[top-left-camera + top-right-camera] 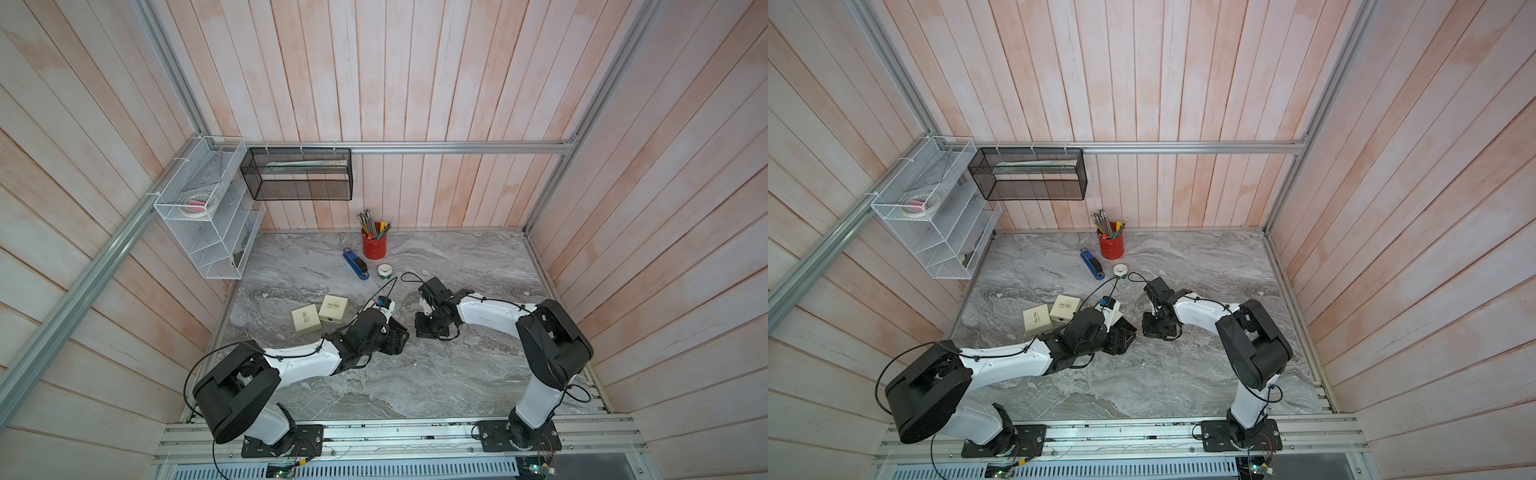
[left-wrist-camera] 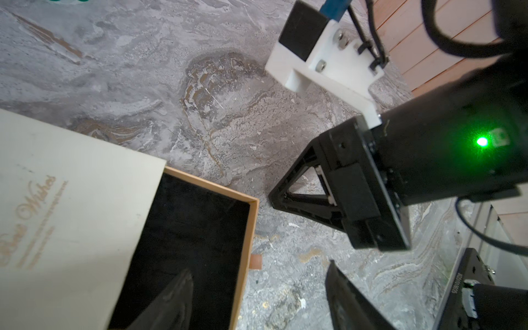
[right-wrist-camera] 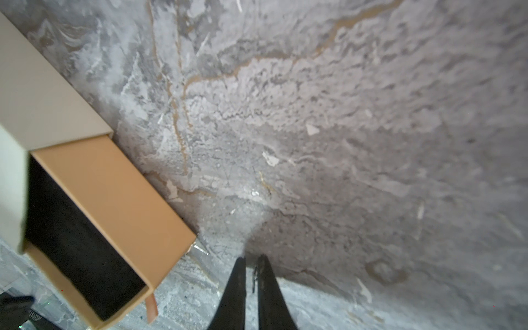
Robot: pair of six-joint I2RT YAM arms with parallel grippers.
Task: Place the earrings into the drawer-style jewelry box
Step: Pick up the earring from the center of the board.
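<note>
The jewelry box's cream sleeve (image 2: 65, 200) lies on the marble table with its tan drawer (image 3: 108, 194) pulled out, showing a black lining (image 2: 194, 228). In both top views the drawer (image 1: 400, 328) (image 1: 1126, 331) peeks out beside my left wrist. My left gripper (image 2: 258, 267) is open and straddles the drawer's front wall, one finger over the lining and the other over the table. My right gripper (image 3: 252, 258) points down at the table just beside the drawer, closing on a thin dark thing (image 3: 253, 278) between its fingertips. A tiny gold speck (image 2: 265, 305) lies on the table; I cannot tell what it is.
Two closed cream boxes (image 1: 305, 319) (image 1: 333, 308) sit left of my left wrist. Further back stand a red pencil cup (image 1: 374, 245), a blue stapler (image 1: 355, 264) and a tape roll (image 1: 384, 271). Wire racks (image 1: 208, 208) hang on the left wall.
</note>
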